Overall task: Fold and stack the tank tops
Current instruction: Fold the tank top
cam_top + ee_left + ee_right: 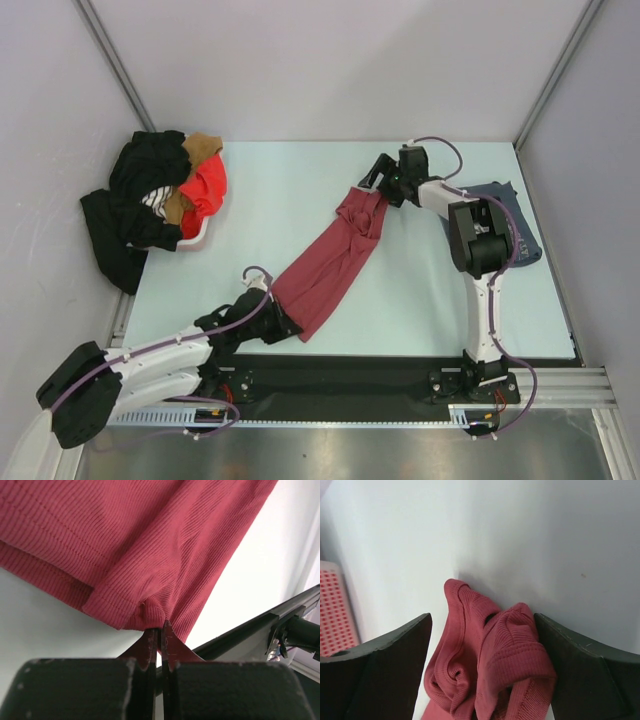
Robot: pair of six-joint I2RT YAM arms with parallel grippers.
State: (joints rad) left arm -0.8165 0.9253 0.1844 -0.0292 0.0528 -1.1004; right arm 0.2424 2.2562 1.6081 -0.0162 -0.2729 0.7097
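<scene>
The left hand [160, 632] is shut tight on the bottom hem of the red tank top [330, 265], low in the middle of the top view. The right hand [481, 625] is wide open, with the top's bunched upper end between its fingers. The blue-grey tank top [528, 240] lies on the table [290, 180], far right.
</scene>
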